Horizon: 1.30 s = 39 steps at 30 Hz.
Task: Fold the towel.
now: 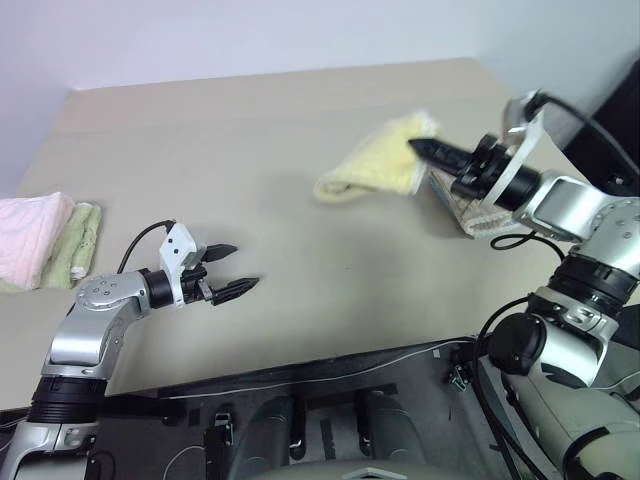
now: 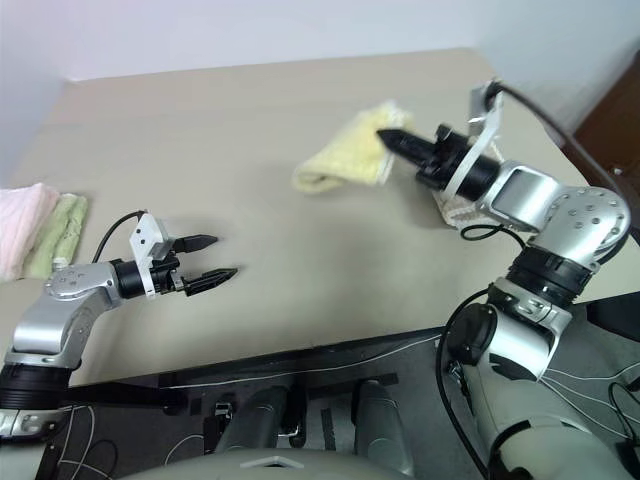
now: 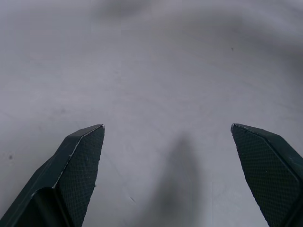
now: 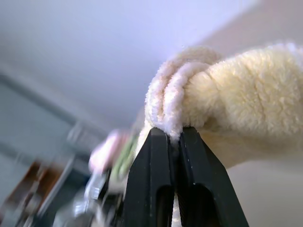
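Left eye view has the whole setup, so going across from the left: a pink towel (image 1: 30, 238) and a light green towel (image 1: 76, 245) sit stacked side by side at roughly 9 o'clock on the table (image 1: 260, 140), well apart from the action. Next is the left gripper (image 1: 232, 272) at about 7 o'clock, fingers spread wide with nothing between them, hanging just over bare tabletop. Over at around 2 o'clock is the pale yellow towel (image 1: 385, 158), folded up, with one edge caught by the right gripper (image 1: 420, 147), whose fingers are pressed together on a fold of terry hem, as the right wrist view shows. Just beside it, partly under the right arm, lies a tan waffle towel (image 1: 470, 215).

Looks like the carrying stage, the yellow towel already folded. The next move probably calls for getting the yellow towel over to the tan towel and letting go, with the free left gripper not needed. The tan towel right under the lift could get snagged; the pink and green pair aren't in the way.
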Each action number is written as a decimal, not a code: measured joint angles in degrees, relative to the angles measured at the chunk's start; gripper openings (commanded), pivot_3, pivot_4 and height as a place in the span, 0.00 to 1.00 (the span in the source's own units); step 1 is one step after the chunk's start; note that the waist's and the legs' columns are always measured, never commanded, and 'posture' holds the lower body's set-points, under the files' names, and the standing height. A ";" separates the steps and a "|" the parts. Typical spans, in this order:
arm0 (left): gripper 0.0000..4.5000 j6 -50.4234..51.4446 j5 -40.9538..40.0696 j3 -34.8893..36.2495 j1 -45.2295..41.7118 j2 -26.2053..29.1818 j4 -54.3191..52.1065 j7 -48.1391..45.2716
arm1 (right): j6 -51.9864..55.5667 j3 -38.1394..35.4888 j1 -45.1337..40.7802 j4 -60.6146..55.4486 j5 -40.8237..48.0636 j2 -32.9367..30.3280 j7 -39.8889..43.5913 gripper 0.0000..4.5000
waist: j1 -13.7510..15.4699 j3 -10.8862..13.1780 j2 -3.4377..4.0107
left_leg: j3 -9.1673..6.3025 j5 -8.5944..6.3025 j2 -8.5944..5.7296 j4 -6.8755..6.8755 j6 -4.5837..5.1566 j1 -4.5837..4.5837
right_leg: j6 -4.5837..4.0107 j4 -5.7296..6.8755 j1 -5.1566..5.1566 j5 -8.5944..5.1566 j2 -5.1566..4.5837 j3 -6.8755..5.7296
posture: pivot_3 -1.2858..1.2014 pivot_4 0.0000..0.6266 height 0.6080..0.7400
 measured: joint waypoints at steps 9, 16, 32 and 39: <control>1.00 -0.95 0.98 -1.97 0.41 -1.26 1.14 -1.16 | -32.49 -4.58 0.85 -0.10 -8.62 0.32 -11.50 0.01 | -0.08 0.01 0.02 | 0.03 0.01 0.00 0.00 0.00 -0.01 | 0.03 0.03 0.00 0.01 0.01 0.00 | 0.52 0.24 1.00; 1.00 -1.89 2.03 -3.47 0.11 -2.18 2.19 -1.32 | -36.48 -4.33 9.96 -3.57 -6.21 4.13 -16.11 0.01 | -0.32 0.03 0.07 | 0.03 0.02 0.00 0.01 0.02 0.09 | 0.02 0.13 0.03 0.01 0.01 0.03 | 0.52 0.24 1.00; 1.00 -3.49 3.83 -4.04 -1.42 -3.33 3.97 -1.74 | -44.23 3.99 5.49 2.45 -6.46 -1.56 -15.09 0.01 | -0.29 0.13 0.24 | 0.04 0.03 0.01 0.09 0.04 0.13 | 0.02 0.13 0.08 0.01 0.02 0.03 | 0.52 0.24 1.00; 1.00 -4.23 4.19 -3.76 0.16 -3.14 3.60 -1.16 | -46.41 7.79 4.81 6.46 -8.53 -2.76 -11.46 0.01 | -0.15 0.13 0.24 | 0.03 0.03 0.00 0.10 0.05 0.13 | 0.02 0.11 0.12 0.01 0.01 0.02 | 0.52 0.24 1.00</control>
